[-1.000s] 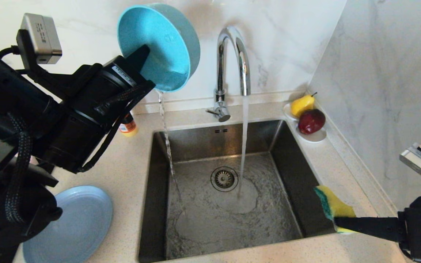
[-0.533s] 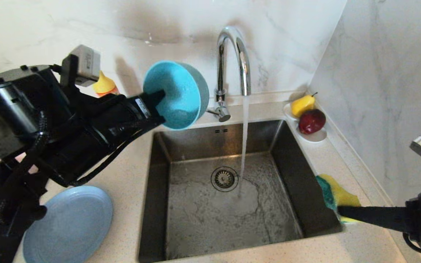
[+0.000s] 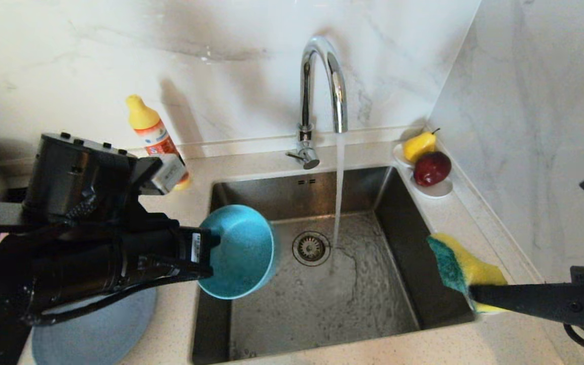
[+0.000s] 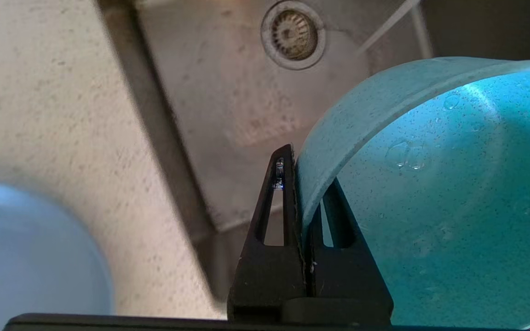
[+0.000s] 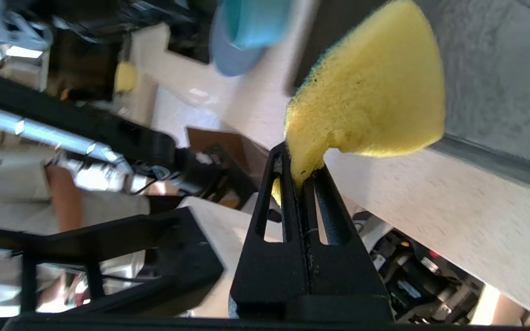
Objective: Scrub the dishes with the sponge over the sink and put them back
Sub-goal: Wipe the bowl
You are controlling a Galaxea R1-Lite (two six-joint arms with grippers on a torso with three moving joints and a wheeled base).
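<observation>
Much of the grey-blue plate (image 3: 94, 329) is hidden in the head view: the left arm crosses over it, so only its lower part shows on the counter (image 3: 180, 213) to the left of the sink (image 3: 317, 294). The left gripper (image 3: 210, 253) reaches steeply down from the left and is clamped on the rim of the teal bowl (image 3: 241, 251), which it holds on edge above the left side of the basin, its hollow turned toward the head camera. The left wrist view shows what the head view cannot: one finger (image 4: 278, 202) lies outside the bowl's wall and the other inside, pinching the rim, and water drops cling to the bowl's inner surface (image 4: 440, 193); the drain strainer (image 4: 293, 33) and a blurred edge of the plate (image 4: 30, 257) show past them. The pale pink bowl cannot be made out in any view. At the right edge, the right gripper (image 3: 474, 296) is squeezed tight on the sponge (image 3: 462, 271), held over the sink's right rim; the arm behind it is cut off by the frame. The head view shows the sponge's green scouring side, while the right wrist view shows mainly its yellow foam (image 5: 371, 92), pinched thin between the fingers (image 5: 327, 211). Water runs from the tap (image 3: 322, 86) near the strainer (image 3: 311, 248). A yellow-capped bottle (image 3: 152, 129) stands partly hidden behind the left wrist camera, and a pear (image 3: 418, 144) and a dark red fruit (image 3: 431, 168) sit on a white dish (image 3: 439, 188) that they largely cover.
</observation>
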